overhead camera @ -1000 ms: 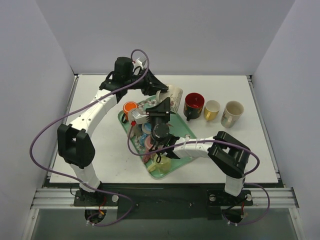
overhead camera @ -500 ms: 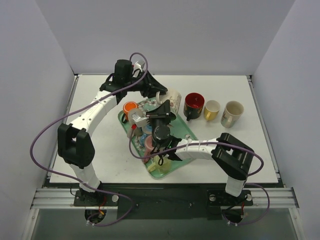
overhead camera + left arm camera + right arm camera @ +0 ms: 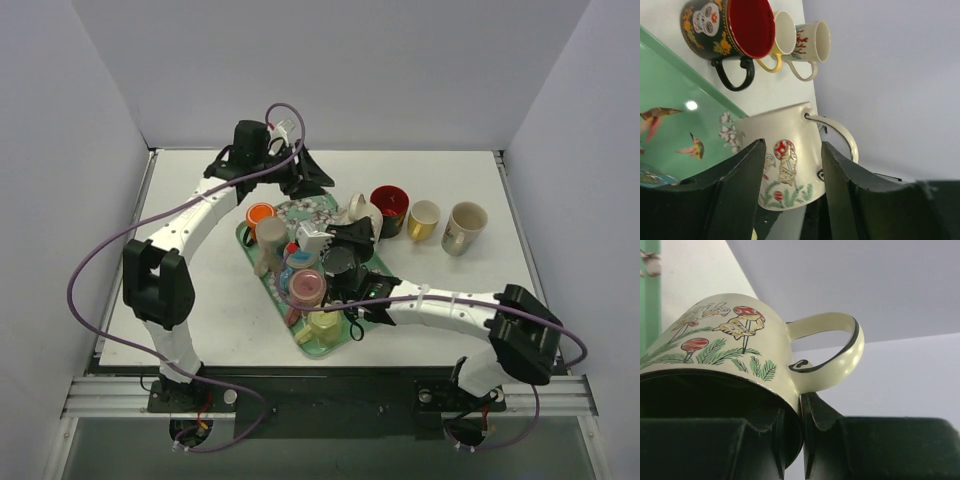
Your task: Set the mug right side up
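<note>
right end effector (image 3: pixel 792 409) pinches mug (image 3: pixel 725 332) rim | red mug (image 3: pixel 389 204) just beside

At far-right edge of tray (image 3: pixel 243 237), mug (image 3: pixel 360 212); right of it on table (image 3: pixel 200 300), row of cups (image 3: pixel 425 220).

- Top external looks steeply down from behind, covering the whole desk (image 3: pixel 480 290).
- Left wrist looks closely, tilted sideways, at the mushroom mug (image 3: pixel 785 165).
- Right wrist, closer, shares that mug.
</note>
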Robot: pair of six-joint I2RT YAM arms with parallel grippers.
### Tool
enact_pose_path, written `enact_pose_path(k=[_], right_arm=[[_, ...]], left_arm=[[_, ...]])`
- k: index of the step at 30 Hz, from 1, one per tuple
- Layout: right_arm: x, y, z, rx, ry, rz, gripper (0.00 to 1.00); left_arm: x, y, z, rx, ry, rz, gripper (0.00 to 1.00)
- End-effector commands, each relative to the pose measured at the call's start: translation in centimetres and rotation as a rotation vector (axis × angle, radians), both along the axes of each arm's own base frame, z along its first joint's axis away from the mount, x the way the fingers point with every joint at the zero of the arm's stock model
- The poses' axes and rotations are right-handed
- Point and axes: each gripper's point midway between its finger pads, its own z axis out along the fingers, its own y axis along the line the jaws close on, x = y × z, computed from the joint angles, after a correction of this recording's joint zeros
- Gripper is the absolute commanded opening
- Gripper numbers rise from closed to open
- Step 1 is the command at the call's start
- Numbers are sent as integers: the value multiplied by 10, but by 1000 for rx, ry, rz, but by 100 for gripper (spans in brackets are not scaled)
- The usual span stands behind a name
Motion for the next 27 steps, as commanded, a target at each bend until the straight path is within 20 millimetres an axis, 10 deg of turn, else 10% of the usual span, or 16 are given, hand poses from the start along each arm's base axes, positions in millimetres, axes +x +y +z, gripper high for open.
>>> enact_pose_path(k=[1, 17, 27], right_arm=[[-7, -24, 26, 352, 81, 31, 0], [-31, -87, -6, 879, 483, -98, 0], [-65, -187, -83, 1092, 565, -596, 0]], left_arm=[[25, 13, 28, 67, -217, 2, 59], [33, 29, 29, 248, -399, -60, 61], [13, 58, 13, 456, -556, -174, 62]])
